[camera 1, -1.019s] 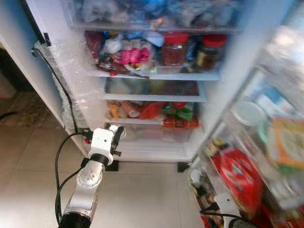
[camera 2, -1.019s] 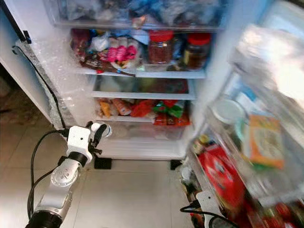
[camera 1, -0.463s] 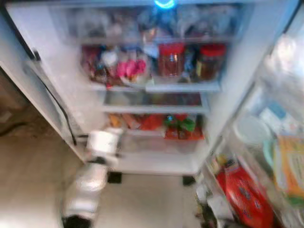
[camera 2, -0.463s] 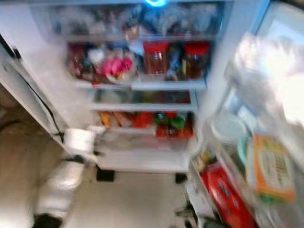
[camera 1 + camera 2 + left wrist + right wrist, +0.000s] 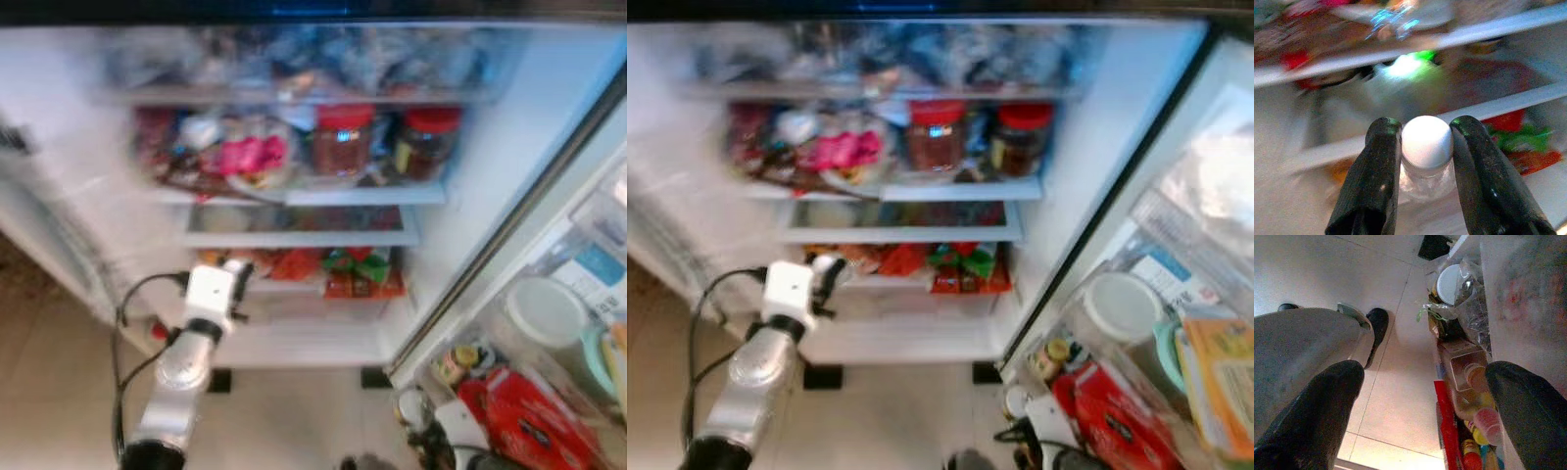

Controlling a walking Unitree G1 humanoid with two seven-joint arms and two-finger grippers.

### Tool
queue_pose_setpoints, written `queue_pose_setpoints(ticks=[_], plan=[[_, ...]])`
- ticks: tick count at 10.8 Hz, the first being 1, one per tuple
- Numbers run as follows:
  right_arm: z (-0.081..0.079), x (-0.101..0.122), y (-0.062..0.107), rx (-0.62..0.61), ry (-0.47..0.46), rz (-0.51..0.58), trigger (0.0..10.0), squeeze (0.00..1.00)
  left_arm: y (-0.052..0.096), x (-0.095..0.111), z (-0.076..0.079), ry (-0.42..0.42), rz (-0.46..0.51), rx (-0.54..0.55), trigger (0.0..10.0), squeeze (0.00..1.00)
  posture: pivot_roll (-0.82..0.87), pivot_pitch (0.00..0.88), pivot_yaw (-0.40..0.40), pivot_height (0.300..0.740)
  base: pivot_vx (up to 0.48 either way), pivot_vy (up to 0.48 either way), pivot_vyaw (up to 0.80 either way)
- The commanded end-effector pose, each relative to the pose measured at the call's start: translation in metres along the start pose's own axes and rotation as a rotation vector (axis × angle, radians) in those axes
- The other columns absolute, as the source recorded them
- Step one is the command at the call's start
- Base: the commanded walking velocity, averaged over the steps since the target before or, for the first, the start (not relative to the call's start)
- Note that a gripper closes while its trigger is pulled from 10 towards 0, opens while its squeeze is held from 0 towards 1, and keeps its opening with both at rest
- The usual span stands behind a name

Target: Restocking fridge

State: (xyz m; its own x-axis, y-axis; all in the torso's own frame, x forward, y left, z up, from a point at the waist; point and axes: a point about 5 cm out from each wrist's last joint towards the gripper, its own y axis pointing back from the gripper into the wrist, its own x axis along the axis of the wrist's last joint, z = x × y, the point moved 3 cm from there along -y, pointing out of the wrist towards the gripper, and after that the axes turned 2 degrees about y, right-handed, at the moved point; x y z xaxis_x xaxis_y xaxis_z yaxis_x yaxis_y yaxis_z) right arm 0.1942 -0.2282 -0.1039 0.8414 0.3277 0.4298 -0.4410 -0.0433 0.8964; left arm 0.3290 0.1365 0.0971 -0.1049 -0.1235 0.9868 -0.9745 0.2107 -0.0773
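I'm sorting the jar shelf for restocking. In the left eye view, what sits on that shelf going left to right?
Dark wrapped packets → pink packet → red-lidded jar → second red-lidded jar.

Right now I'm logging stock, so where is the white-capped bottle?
The white-capped bottle is held in the left gripper, raised on the robot's left before the open fridge, near its lower shelves.
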Motion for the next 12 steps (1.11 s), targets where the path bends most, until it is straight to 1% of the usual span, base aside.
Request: queue_pose_setpoints(ticks=[1, 2, 4, 5, 7, 10, 12], plan=[[0.014, 0.007, 0.003, -0.043, 0.0, 0.026, 10.0, 0.0, 0.001, 0.002, -0.008, -0.015, 0.007, 0.013, 10.0, 0.0, -0.15, 0.164, -0.042, 0.74, 0.285, 0.0, 0.0], [0.013, 0.007, 0.003, -0.041, -0.002, 0.029, 10.0, 0.0, 0.001, 0.002, -0.006, -0.013, 0.007, -0.004, 10.0, 0.0, -0.15, 0.163, -0.041, 0.74, 0.0, 0.0, 0.0], [0.013, 0.008, 0.003, -0.038, -0.013, 0.041, 10.0, 0.0, 0.002, 0.003, 0.003, -0.018, 0.006, -0.078, 10.0, 0.0, -0.15, 0.162, -0.042, 0.74, 0.0, 0.0, 0.0], [0.012, 0.008, 0.003, -0.035, -0.017, 0.044, 10.0, 0.0, 0.004, 0.0, 0.01, -0.021, -0.013, -0.131, 10.0, 0.0, -0.15, 0.162, -0.042, 0.74, 0.0, 0.0, 0.0], [0.012, 0.009, 0.003, -0.03, -0.014, 0.045, 10.0, 0.0, 0.007, -0.004, 0.014, -0.03, -0.031, -0.188, 10.0, 0.0, -0.15, 0.161, -0.041, 0.74, 0.0, 0.0, 0.0], [0.012, 0.009, 0.003, -0.029, -0.031, 0.06, 10.0, 0.0, 0.006, 0.0, 0.014, -0.05, -0.02, -0.203, 10.0, 0.0, -0.15, 0.165, -0.041, 0.74, 0.0, 0.0, 0.0], [0.011, 0.009, 0.003, -0.025, -0.025, 0.058, 10.0, 0.0, 0.005, 0.003, 0.015, -0.061, -0.004, -0.197, 10.0, 0.0, -0.15, 0.168, -0.041, 0.74, 0.0, 0.0, 0.0]])
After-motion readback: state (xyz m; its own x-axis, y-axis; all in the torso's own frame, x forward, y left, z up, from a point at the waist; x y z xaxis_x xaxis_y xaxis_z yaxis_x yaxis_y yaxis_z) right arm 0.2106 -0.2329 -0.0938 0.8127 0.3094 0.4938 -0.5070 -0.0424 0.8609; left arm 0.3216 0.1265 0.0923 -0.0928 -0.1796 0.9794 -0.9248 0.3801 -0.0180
